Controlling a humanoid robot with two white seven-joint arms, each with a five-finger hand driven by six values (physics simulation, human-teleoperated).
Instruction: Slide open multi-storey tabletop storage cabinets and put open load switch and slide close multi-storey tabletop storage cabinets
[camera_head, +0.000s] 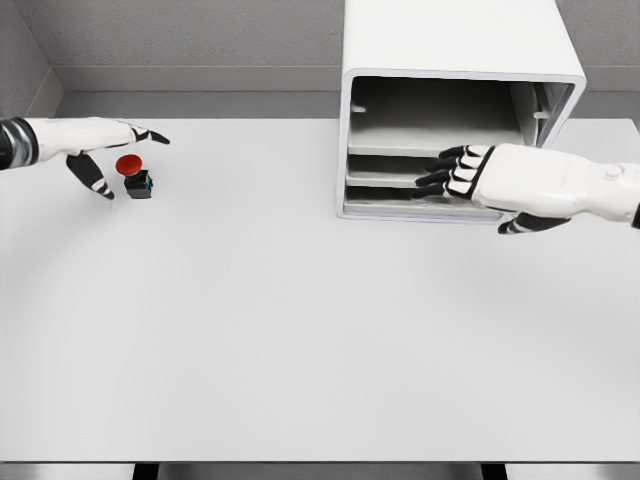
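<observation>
At the far left the left hand (100, 150) hangs over the white counter (300, 340) with its fingers spread and nothing in them, thumb and forefinger reaching toward the switch (134, 176), which stands just beside them on the counter, well apart from the cabinet. The switch is a small dark block topped by a round red button; it looks rigid and light, probably hard plastic, and the smooth cap may be slippery, so the squarer dark body below the cap seems the surer place to pinch it from the sides. No brand, label or writing can be read on it. Further right the white cabinet (455, 60) stands at the back of the counter, its upper level showing an open cavity and low drawers (385, 185) stacked beneath. The right hand (465, 172) reaches in at the drawer fronts, fingers loosely extended against them, gripping nothing that can be made out. The cabinet bears no lettering either.
</observation>
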